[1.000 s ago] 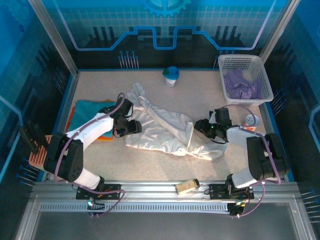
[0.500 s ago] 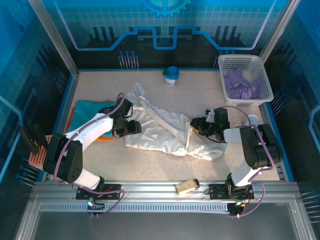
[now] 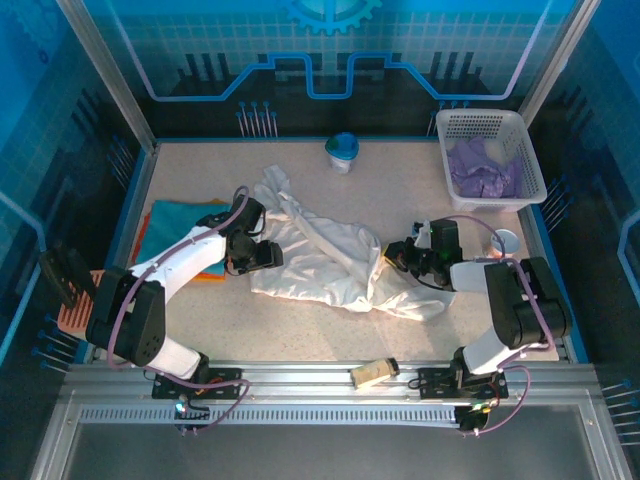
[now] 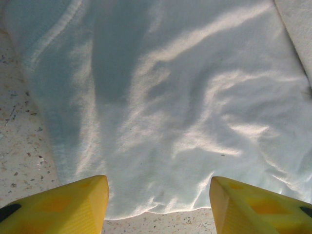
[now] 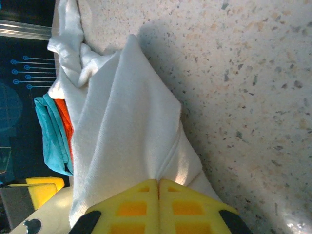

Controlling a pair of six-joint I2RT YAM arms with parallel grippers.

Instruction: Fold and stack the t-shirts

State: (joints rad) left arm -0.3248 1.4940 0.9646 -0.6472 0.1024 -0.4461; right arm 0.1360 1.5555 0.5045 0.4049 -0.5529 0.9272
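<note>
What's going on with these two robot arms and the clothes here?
A white t-shirt lies crumpled in the middle. The right gripper is shut, pinching the shirt's right edge. The left gripper hangs open over its left edge. A teal shirt and an orange shirt lie stacked at the left, and a purple shirt sits in the basket.

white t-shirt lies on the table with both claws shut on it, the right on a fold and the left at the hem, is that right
Not quite. The left claw is open: the left wrist view shows its jaws standing apart on either side of the white t-shirt at its hem. The rest holds: the right claw is shut on a fold, and the shirt lies on the table.
</note>
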